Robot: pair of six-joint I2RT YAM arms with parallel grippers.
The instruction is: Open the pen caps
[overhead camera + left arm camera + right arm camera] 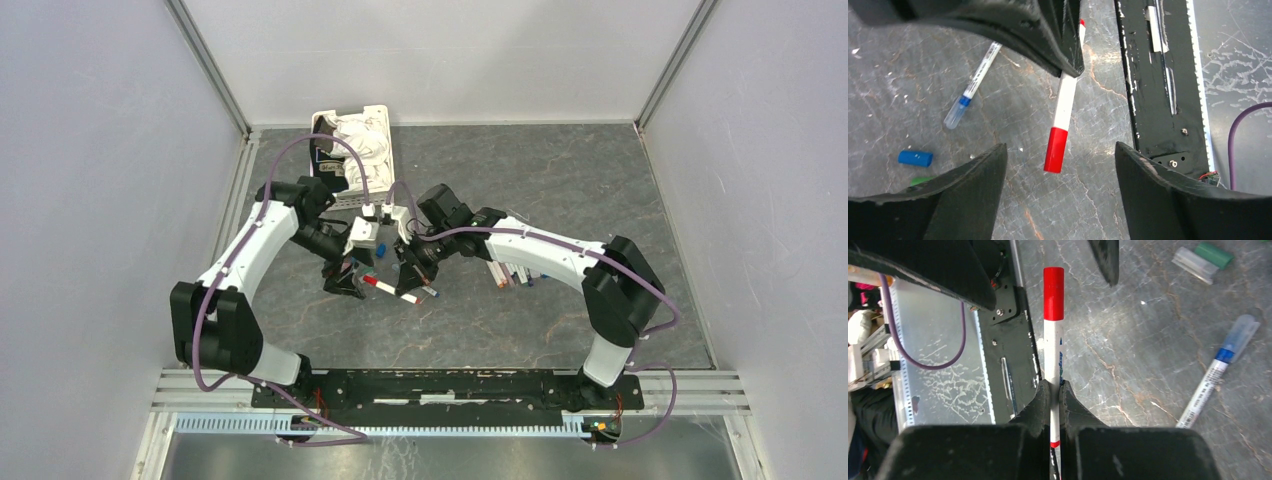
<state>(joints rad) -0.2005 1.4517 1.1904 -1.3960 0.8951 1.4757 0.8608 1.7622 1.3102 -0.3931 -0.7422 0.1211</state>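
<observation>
The right pincer [1053,390] is closed tight on the white barrel of the red-capped pen [1053,355] and holds it above the table [1128,340]. The red cap [1053,293] sits on the free end of the pen, away from the fingers. The left pincer [343,283] stands at this cap end with its jaws wide apart. The cap shows in the gap between them and touches neither side, so this pincer has hold of nothing. Just beside the red-capped pen, a blue-banded pen [1220,372] with a clear cap lies on the table. Farther from the red-capped pen on that same side lie a loose blue cap [915,158] and a green cap [1214,254]. On its other side, a group of pens [510,272] lies by the right arm. The white basket [352,110] stands well behind the red-capped pen.
</observation>
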